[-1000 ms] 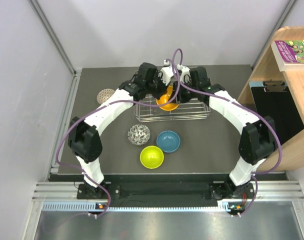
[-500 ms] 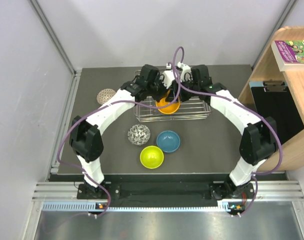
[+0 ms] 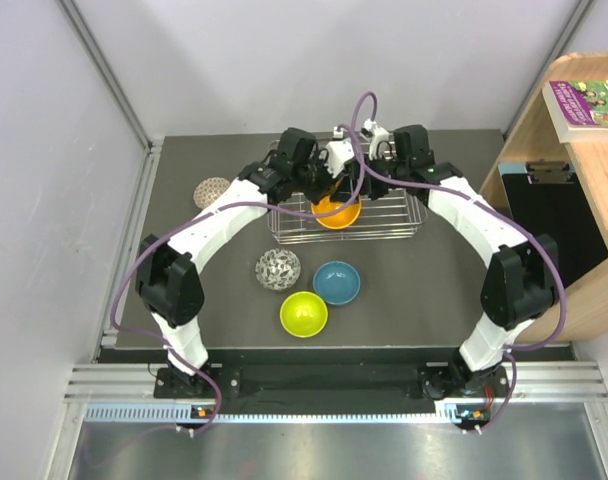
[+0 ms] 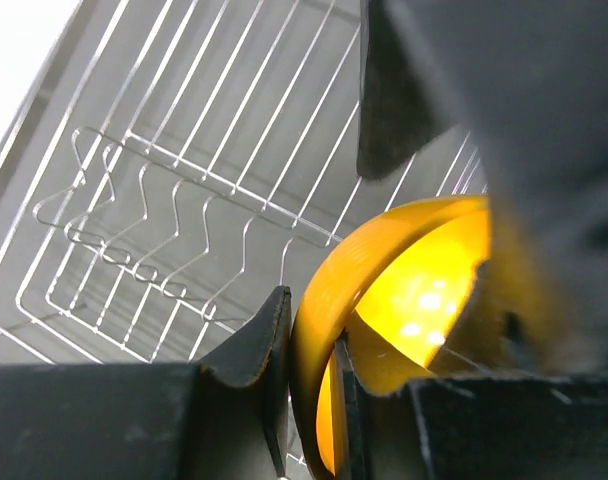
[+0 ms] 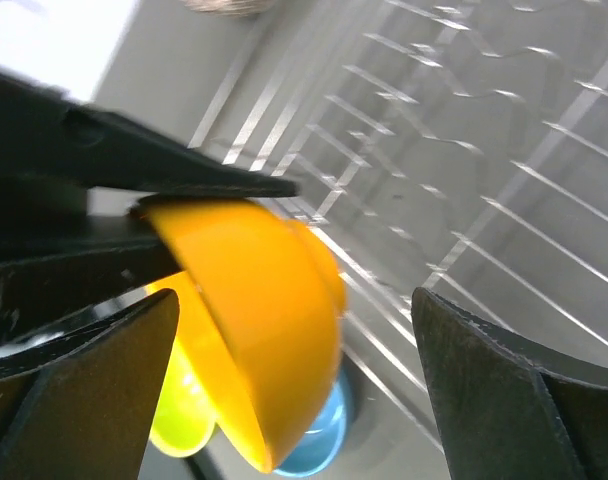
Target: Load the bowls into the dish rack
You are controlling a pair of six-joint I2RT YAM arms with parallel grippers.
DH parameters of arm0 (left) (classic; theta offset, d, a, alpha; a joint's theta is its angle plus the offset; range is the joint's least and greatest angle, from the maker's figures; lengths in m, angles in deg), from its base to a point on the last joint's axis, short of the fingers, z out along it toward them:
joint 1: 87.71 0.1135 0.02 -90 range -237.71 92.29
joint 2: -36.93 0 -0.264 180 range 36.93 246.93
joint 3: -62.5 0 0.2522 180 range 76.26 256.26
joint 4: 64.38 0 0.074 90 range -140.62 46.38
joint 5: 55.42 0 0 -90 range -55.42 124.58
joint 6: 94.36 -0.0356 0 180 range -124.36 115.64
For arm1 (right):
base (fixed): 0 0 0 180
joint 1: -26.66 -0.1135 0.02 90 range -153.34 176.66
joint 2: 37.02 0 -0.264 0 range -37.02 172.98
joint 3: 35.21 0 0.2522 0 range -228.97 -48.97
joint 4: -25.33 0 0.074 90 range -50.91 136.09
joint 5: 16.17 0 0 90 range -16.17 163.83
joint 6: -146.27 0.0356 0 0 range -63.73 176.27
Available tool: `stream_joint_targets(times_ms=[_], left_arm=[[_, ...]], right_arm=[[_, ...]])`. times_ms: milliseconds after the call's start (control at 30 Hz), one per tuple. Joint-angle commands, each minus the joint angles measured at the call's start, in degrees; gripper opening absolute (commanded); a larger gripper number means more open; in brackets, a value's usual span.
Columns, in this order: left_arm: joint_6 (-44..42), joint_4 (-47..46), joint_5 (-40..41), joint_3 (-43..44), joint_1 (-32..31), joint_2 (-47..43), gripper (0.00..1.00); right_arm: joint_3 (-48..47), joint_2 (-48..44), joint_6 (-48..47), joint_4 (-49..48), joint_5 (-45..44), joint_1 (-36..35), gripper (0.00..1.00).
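An orange bowl [image 3: 336,211] [image 4: 404,270] [image 5: 264,330] hangs tilted over the front of the silver wire dish rack [image 3: 384,225] [image 4: 184,170] [image 5: 484,180]. My left gripper [image 3: 326,192] [image 4: 312,330] is shut on its rim, one finger outside and one inside. My right gripper [image 3: 359,180] [image 5: 294,300] stands wide open on either side of the bowl, apart from it. On the table in front of the rack lie a black-and-white mosaic bowl [image 3: 278,268], a blue bowl [image 3: 336,283] [image 5: 319,440] and a lime green bowl [image 3: 303,314] [image 5: 179,425]. A pinkish bowl [image 3: 212,190] sits left of the rack.
A wooden shelf [image 3: 574,150] with a book [image 3: 587,105] stands at the right edge, a black clipboard [image 3: 549,172] against it. Grey walls close in the table at the left and back. Purple cables loop over both arms.
My right gripper has opened off the orange bowl and drawn back slightly. My left gripper keeps its hold on the rim, and the bowl has sunk a little toward the rack.
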Motion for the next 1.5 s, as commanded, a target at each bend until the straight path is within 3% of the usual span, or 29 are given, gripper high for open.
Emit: stream_joint_targets(times_ms=[0,400,667,1067,1300,1467], left_arm=[[0.7,-0.9,1.5,-0.9,-0.4,-0.4,0.00],[1.6,-1.6,-1.7,0.6,1.2,-3.2,0.00],[1.8,-2.8,-4.6,-0.5,2.9,-6.0,0.00],[4.8,-4.0,-13.2,0.2,5.0,-7.2,0.00],[5.6,-3.7,-17.6,1.1,6.2,-7.3,0.00],[5.5,-3.4,-20.1,1.1,6.8,-7.0,0.00]], right_arm=[[-2.8,-2.5,0.1,-10.3,23.5,-1.6,1.00],[2.3,-2.0,6.0,-21.3,36.8,0.6,1.00],[8.5,0.8,31.1,-50.8,42.6,6.1,1.00],[9.3,2.6,30.7,-51.7,42.2,6.5,1.00],[7.0,4.5,23.7,-42.8,38.4,7.5,1.00],[7.0,5.0,24.3,-42.4,36.5,8.4,0.99]])
